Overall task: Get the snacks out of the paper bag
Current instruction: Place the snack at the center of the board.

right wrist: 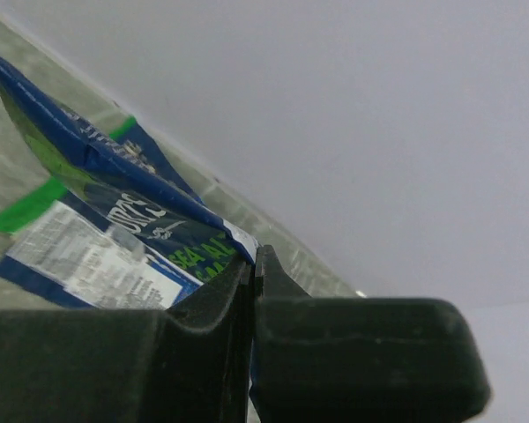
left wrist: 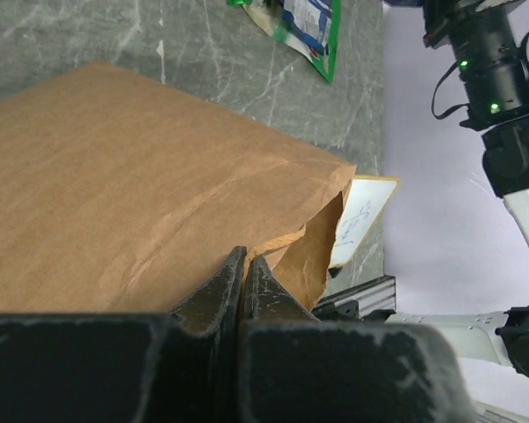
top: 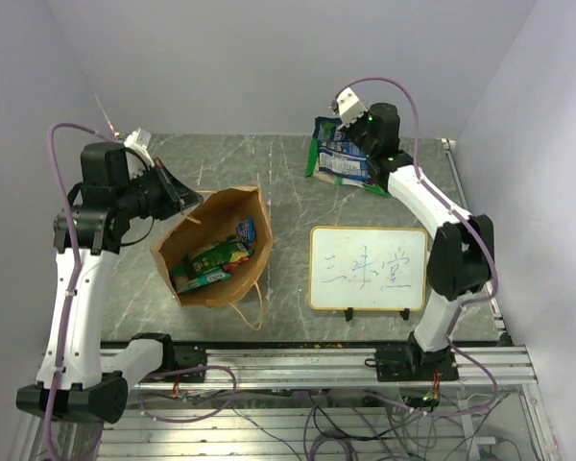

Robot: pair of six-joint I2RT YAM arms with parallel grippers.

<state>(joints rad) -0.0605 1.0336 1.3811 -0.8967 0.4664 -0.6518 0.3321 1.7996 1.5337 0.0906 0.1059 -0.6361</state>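
With my left gripper (left wrist: 244, 264) pinching the paper bag (top: 226, 206) rim, its packets (top: 214, 261) lie lower-left of my right gripper (right wrist: 254, 264), clamped on the green bag (top: 341, 158).

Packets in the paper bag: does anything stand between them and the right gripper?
Nothing on the table does; the whiteboard lies aside and the paper bag gapes open. But the right gripper is shut on the green bag.

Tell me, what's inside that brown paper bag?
The paper bag holds green snack packets, a small blue pouch and something red. Whatever lies beneath them is covered.
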